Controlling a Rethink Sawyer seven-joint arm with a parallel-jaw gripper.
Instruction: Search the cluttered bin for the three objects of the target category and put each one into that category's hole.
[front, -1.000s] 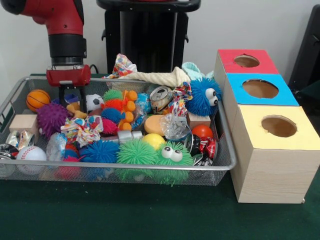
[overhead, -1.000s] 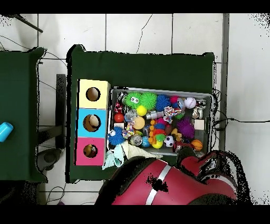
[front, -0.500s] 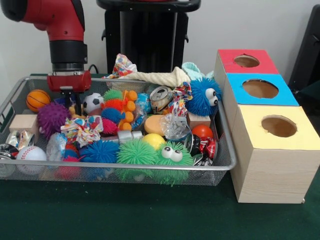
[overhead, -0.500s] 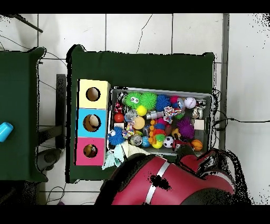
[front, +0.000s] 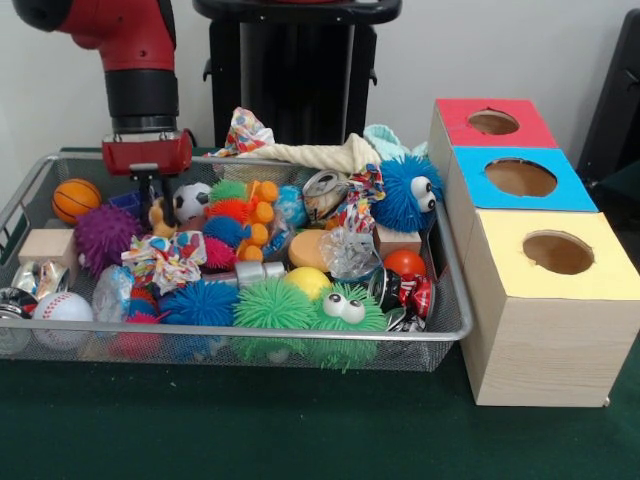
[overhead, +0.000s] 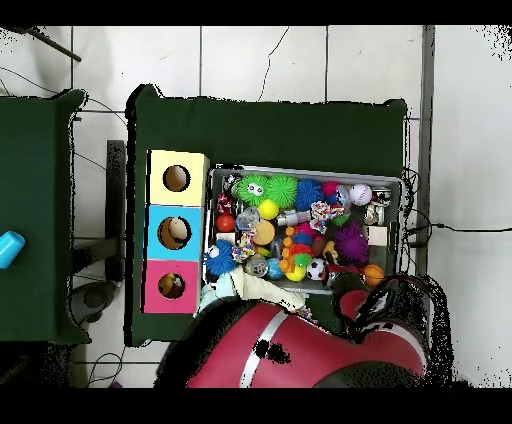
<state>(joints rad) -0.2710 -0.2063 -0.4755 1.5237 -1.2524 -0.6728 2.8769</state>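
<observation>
A wire bin (front: 250, 331) holds a heap of toys: spiky rubber balls, a soccer ball (front: 190, 200), a basketball (front: 76, 197), a baseball (front: 62, 306), wooden blocks and crushed cans. My gripper (front: 160, 205) hangs over the bin's far left part, just left of the soccer ball. Its fingers stand close together, shut on a small tan toy (front: 160, 222) that sits in the heap. A blue block (front: 128, 203) lies beside it. In the overhead view the gripper shows near the soccer ball.
To the right of the bin stand three wooden boxes with holes on top: red (front: 493, 122), blue (front: 520, 177) and yellow (front: 557, 252). A rope toy and cloth (front: 310, 152) hang over the bin's far rim. The black pedestal rises behind.
The gripper shifted a little right. Its fingers narrowed from around the blue block, and the tan toy moved right with them.
</observation>
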